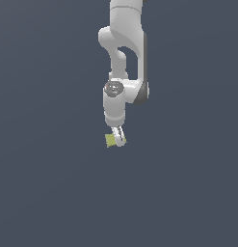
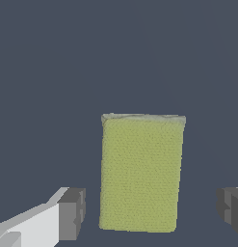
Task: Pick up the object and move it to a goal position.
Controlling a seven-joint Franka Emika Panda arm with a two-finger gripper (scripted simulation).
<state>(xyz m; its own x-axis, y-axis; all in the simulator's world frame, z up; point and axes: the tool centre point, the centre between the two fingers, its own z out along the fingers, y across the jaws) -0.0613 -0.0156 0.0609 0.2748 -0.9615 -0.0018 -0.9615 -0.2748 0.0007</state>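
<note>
The white two-fingered gripper (image 1: 118, 137) of the white jointed robot arm (image 1: 124, 58) is pointed straight down and is seen spread apart: in the wrist view a dark grey finger pad (image 2: 72, 213) is set to one side of the small flat yellow-green squarish block (image 2: 141, 172) and a second pad at the opposite edge of the picture, with a strip of bare floor visible between each pad and the block, so nothing is gripped. The block is straddled by the fingers, lying flat on the plain dark blue-grey floor (image 1: 48, 183) directly under the gripper; in the exterior view it (image 1: 110, 140) is partly covered by the fingertips, showing mostly toward the exterior view's left. A finely stippled, matte surface is shown on the block. No brand, label or writing can be read on the block, the gripper or the arm.
</note>
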